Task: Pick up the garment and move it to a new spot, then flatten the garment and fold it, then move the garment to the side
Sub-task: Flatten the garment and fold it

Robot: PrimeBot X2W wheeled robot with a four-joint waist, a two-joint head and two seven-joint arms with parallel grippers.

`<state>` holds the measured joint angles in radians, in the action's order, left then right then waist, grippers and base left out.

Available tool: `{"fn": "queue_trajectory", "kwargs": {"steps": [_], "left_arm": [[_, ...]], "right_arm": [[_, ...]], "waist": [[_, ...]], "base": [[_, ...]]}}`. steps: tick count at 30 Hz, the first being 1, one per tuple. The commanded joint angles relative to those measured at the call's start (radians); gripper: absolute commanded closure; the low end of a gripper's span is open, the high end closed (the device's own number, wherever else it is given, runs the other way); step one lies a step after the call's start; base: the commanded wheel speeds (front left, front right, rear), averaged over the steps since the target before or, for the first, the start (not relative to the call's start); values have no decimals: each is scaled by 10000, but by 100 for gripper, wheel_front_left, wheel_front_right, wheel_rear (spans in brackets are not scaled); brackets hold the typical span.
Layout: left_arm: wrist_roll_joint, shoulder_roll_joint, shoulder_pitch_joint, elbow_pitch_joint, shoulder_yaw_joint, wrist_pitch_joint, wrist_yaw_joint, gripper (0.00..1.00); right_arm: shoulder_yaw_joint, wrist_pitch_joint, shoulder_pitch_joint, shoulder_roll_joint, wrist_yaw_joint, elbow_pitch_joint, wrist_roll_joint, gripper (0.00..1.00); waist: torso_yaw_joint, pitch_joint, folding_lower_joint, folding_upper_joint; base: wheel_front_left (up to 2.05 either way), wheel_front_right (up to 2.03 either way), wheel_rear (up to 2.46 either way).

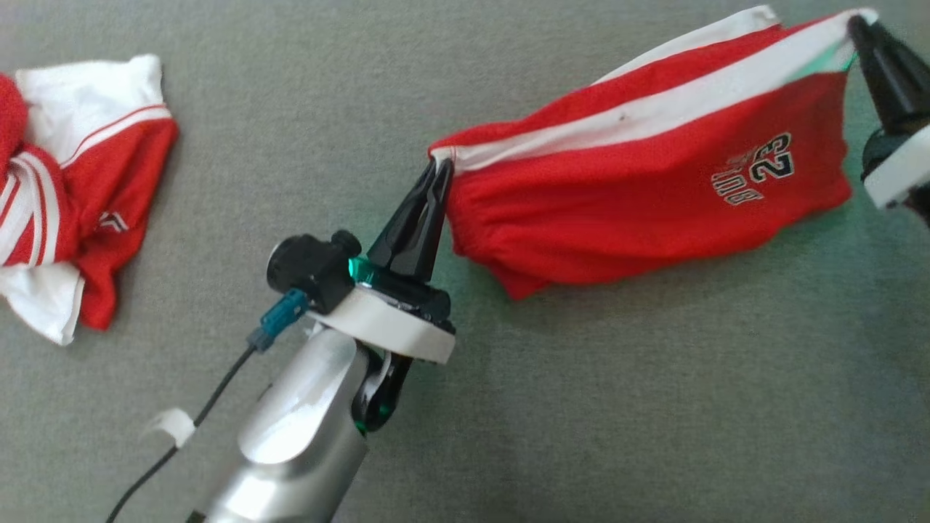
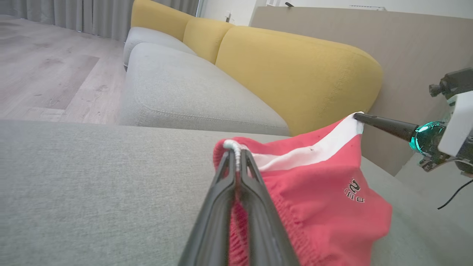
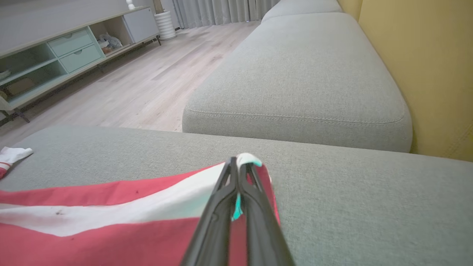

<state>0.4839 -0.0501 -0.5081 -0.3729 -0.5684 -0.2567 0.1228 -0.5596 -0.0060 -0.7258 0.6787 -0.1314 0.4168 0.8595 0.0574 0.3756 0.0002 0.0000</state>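
While a crumpled red-and-white pile [image 1: 80, 189] lies at the far left of the grey cushion [image 1: 617, 421], well apart from the work, the left gripper [image 1: 439, 167] is clamped on a gathered, white-edged corner of the red garment [image 1: 639, 211], with cloth pinched between its two dark fingers. From that corner the garment stretches rightward as a fairly taut band. A white stripe runs along its upper edge and the red lower part sags toward the cushion; I cannot tell whether the sag touches the surface. At the far right, the right gripper [image 1: 859, 27] is likewise closed on the opposite white corner. My judgement is that the garment is being carried or spread between the two arms, with flattening not yet done. The main risk is in the grips: each holds only a small bit of hem, so if the arms pull farther apart the fabric may slip out of one pinch, and the garment would then swing and crumple under the other. If one arm lowers ahead of the other, the sagging middle would likely land first and fold under itself, leaving creases to smooth out. Drifting leftward could also bring it against the pile.
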Motion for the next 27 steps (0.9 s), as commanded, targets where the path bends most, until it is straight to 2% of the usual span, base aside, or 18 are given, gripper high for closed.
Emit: {"fn": "queue_trajectory", "kwargs": {"steps": [1,7,8,9,10,11,15,17,23,27], "left_arm": [[-69,-27,-442,193,369,-51,-35,100],[232,-6,-886,95,202,-51,13,100],[324,-5,-959,55,127,-51,20,100],[406,-5,-1024,4,53,-51,26,80],[496,-4,-1072,-45,-15,-51,31,50],[566,-4,-1110,-90,-73,-51,34,0],[559,-3,-972,-137,-40,-51,-184,0],[256,-3,-724,15,119,-51,-498,0],[-1581,-2,687,1358,987,-51,-1783,0],[-2426,-2,1772,2355,1184,-51,-2210,0]], "right_arm": [[-219,-191,-306,303,7,110,155,100],[-1203,-424,-1274,132,7,1140,462,100],[-1392,-482,-1414,86,7,1314,536,87],[-1591,-523,-1526,37,7,1439,646,57],[-1728,-616,-1624,-10,7,1556,799,0],[-1808,-781,-1705,-54,7,1680,950,0],[-2355,-1238,-1613,-82,7,1877,1436,0],[-2482,-1501,-1427,-41,7,1986,1723,0],[-2696,-1491,-810,-139,7,2936,2286,0],[-2784,-1314,-653,-393,7,4031,2394,0]], "waist": [[239,275,-2,0],[403,592,-2,0],[419,619,-2,0],[433,638,-2,0],[440,650,-2,0],[448,642,-2,0],[450,381,-2,0],[447,191,-2,0],[481,-245,-2,0],[772,-377,-2,0]], "base": [[0,0,0],[0,0,0],[0,0,0],[0,0,0],[0,0,0],[0,0,0],[0,0,0],[0,0,0],[0,0,0],[0,0,0]]}}
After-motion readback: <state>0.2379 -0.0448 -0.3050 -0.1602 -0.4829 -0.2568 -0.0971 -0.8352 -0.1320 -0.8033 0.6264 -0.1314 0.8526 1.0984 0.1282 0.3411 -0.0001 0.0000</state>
